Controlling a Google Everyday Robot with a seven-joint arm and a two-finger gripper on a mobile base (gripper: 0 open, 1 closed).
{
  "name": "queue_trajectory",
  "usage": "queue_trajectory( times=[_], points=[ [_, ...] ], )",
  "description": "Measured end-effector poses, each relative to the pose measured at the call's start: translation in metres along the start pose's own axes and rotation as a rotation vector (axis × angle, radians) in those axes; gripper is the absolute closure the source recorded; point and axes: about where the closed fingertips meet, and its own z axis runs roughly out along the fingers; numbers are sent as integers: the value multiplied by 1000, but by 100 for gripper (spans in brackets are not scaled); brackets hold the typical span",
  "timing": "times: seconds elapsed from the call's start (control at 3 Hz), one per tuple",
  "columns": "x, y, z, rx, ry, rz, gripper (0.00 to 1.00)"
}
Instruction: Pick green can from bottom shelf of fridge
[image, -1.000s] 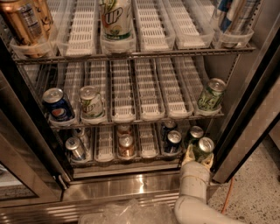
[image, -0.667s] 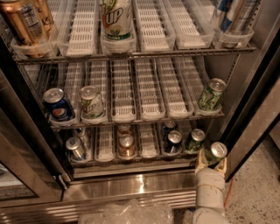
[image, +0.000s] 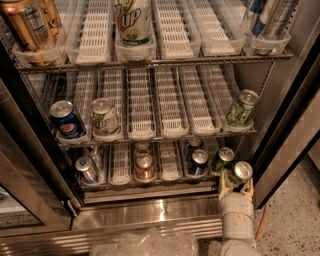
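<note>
Now, gripper (image: 236, 182): lower right, clamped on green can (image: 240, 172).
Handling: prob. light, stiff, slippery; grip mid-body.

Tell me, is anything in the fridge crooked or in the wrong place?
Only one thing: the green can sits outside its lane, clamped in the gripper in front of the right end of the bottom shelf. Nothing looks spilled or dented.

Since 1 s ago the gripper (image: 235, 183), clamped on the green can (image: 241, 171), has moved right & a bit lower, pulling the can out of its lane on the bottom shelf (image: 120, 169). The can is now off the rack's right end. Vs 0.7 s ago, approx. no shift. A second green can (image: 223, 159) has slid fwd to the lane front.
</note>
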Motion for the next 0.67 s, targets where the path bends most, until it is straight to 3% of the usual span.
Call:
queue_trajectory(
  times=[0.33,0.67],
  points=[
    [2,1,-7,-60,12,7,100],
    [4,3,-26,-163,39,16,100]
  ],
)
